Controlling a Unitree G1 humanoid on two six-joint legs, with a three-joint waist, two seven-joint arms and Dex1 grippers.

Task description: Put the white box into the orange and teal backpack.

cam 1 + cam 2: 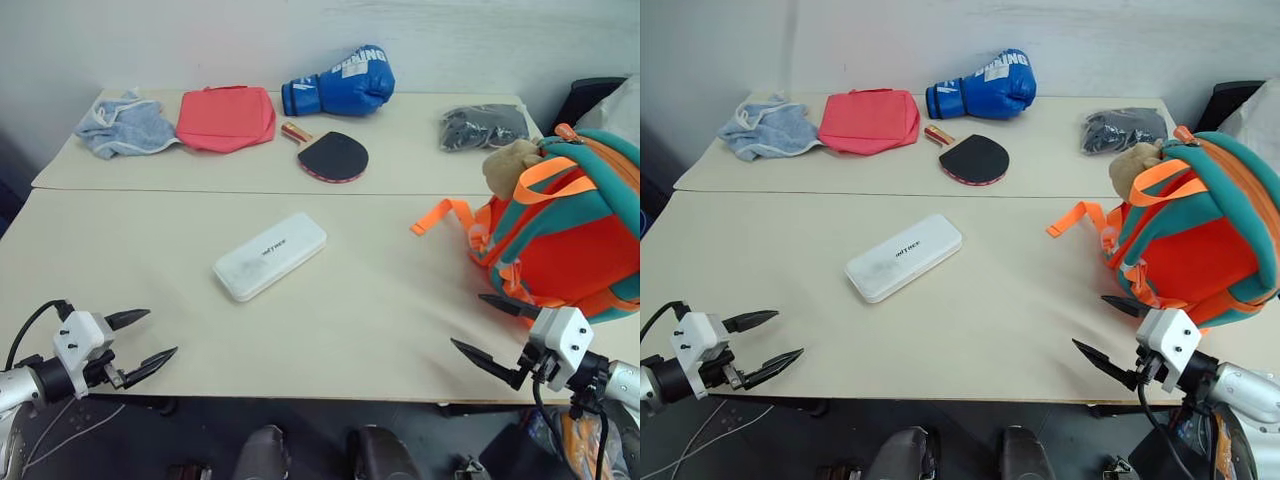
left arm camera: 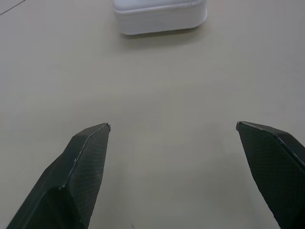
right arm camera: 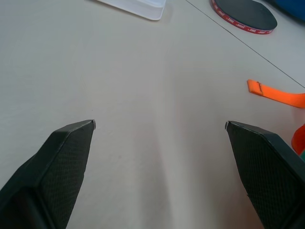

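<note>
Nearest, the left gripper (image 1: 140, 337) and the right gripper (image 1: 483, 329) hover over the table's (image 1: 380, 300) front edge, jaws spread wide and holding nothing. Beyond them the white box (image 1: 270, 255) lies flat and slantwise mid-table, well apart from both; it looks a stiff, light, smooth-shelled case likely to slip, best pinched across its narrow width near the middle. Farther right, the orange and teal backpack (image 1: 570, 225) stands with soft fabric sides.

one white box (image 1: 270, 256), one backpack (image 1: 565, 233), one boxing glove (image 1: 340, 85), one paddle (image 1: 333, 156), two grippers.
</note>
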